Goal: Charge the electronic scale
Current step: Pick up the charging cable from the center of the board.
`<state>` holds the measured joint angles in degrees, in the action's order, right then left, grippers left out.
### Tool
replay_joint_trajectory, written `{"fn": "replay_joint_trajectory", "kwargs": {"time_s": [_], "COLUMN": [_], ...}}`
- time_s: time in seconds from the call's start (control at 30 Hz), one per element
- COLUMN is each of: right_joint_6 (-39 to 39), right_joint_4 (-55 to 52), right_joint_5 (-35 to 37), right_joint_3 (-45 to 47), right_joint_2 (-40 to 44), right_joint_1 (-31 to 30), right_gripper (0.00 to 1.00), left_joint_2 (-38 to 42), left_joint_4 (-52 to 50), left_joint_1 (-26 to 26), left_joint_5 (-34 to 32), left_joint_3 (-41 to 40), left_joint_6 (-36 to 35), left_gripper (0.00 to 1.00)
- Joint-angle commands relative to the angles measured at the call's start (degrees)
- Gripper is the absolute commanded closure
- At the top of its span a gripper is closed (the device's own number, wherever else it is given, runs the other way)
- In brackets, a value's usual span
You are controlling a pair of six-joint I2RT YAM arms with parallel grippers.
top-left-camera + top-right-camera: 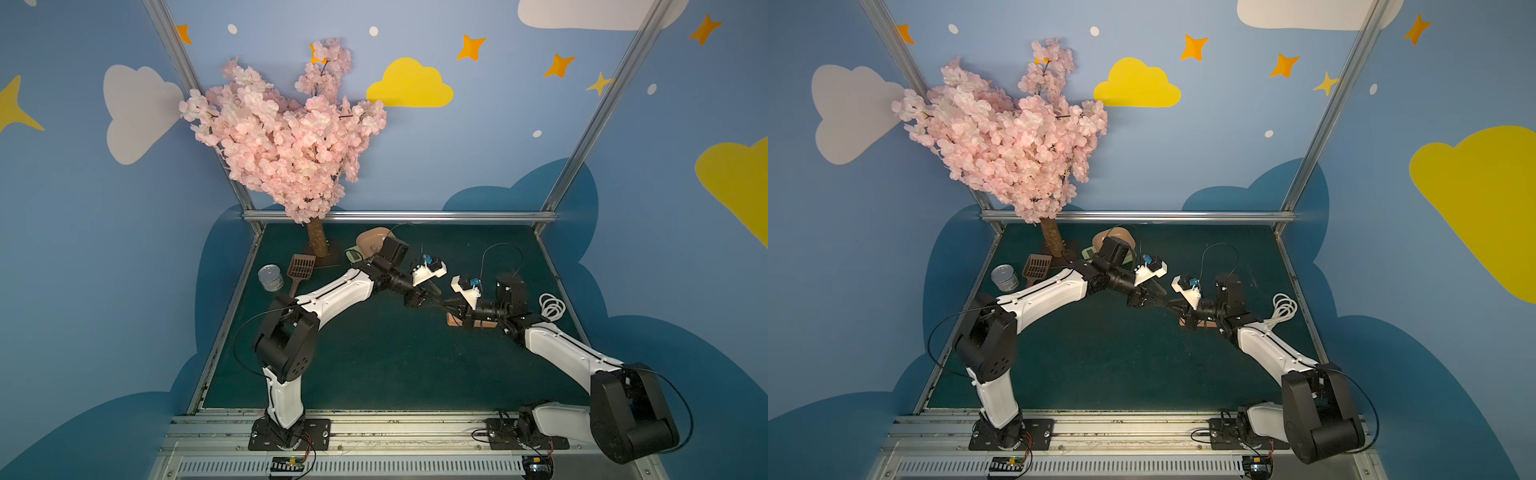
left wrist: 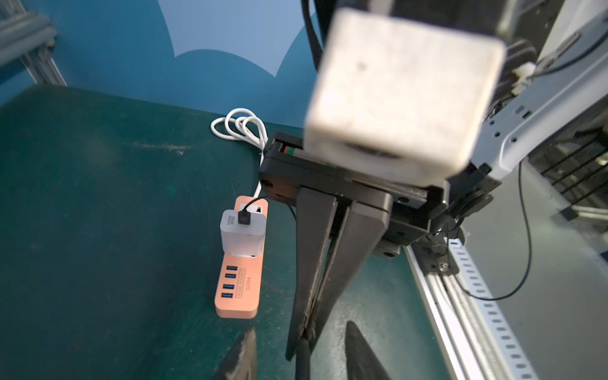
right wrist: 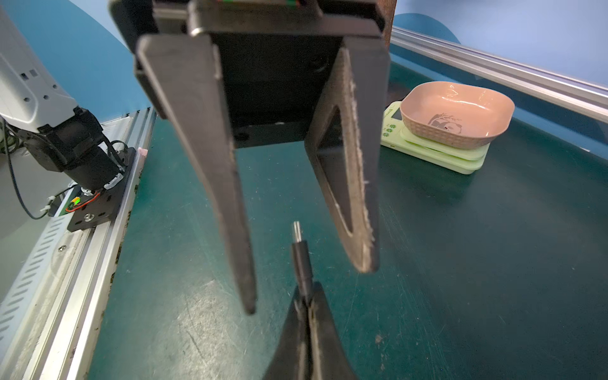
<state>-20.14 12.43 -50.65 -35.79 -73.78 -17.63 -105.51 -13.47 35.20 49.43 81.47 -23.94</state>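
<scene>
The electronic scale [image 3: 437, 158] is pale green and carries a pink panda dish [image 3: 457, 112]; it stands at the back of the mat near the tree trunk, half hidden by the left arm in both top views [image 1: 354, 254] [image 1: 1089, 252]. My right gripper [image 3: 307, 296] is shut on a black cable plug [image 3: 301, 260], whose metal tip points up. My left gripper [image 2: 300, 329] is open, its fingers [image 3: 210, 164] standing on either side of the plug without touching it. Both grippers meet mid-table [image 1: 434, 291] [image 1: 448, 305].
A salmon power strip [image 2: 238, 289] lies under the right wrist with a white cube charger [image 2: 243, 235] plugged in and a black cable in the charger. Its white cord [image 1: 552, 306] is coiled at the right edge. A tin can [image 1: 270, 277], a brown scoop [image 1: 300, 268] and a blossom tree [image 1: 291, 141] stand back left.
</scene>
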Motion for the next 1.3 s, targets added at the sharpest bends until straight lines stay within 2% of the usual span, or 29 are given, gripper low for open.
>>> {"fn": "replay_joint_trajectory", "kwargs": {"time_s": [0.0,0.2,0.53,0.67,0.73,0.8,1.07,1.2,1.27], "right_joint_6": [-1.71,-2.87,-3.5,-3.68,-3.85,-4.0,-4.28,-3.81,-3.89], "right_joint_4": [-1.94,-3.19,-4.37,-4.55,-4.6,-4.84,-5.61,-5.96,-6.03], "right_joint_5": [-1.03,-2.56,-4.1,-3.97,-3.75,-3.6,-3.4,-3.84,-4.1], "right_joint_3": [-1.92,-2.18,-4.02,-3.97,-3.94,-3.94,-4.2,-4.43,-4.46], "right_joint_2": [1.08,1.25,-0.36,-0.26,-0.23,-0.31,-0.39,-0.4,-0.34], "right_joint_1": [-0.01,0.14,0.22,0.16,0.21,0.23,0.25,0.4,0.45], "right_gripper": [1.0,1.0,1.0,1.0,1.0,1.0,1.0,0.93,0.94], "left_joint_2": [3.75,4.12,1.06,0.7,0.39,0.36,0.57,0.68,0.84], "left_joint_4": [2.33,0.02,-5.0,-4.92,-5.26,-5.36,-5.74,-5.57,-5.47], "left_joint_1": [-1.22,-1.45,-0.75,-0.75,-0.75,-0.75,-0.7,-0.74,-0.71], "left_joint_5": [1.1,-1.59,-0.79,0.5,0.67,0.92,1.72,2.07,2.28], "left_joint_3": [-1.55,-2.51,0.05,-0.02,0.26,0.52,0.66,0.31,0.1], "left_joint_6": [2.46,-0.83,-4.06,-4.78,-5.14,-5.28,-5.5,-5.39,-5.31], "left_gripper": [0.45,0.47,0.59,0.7,0.79,0.83,0.9,0.93,0.92]}}
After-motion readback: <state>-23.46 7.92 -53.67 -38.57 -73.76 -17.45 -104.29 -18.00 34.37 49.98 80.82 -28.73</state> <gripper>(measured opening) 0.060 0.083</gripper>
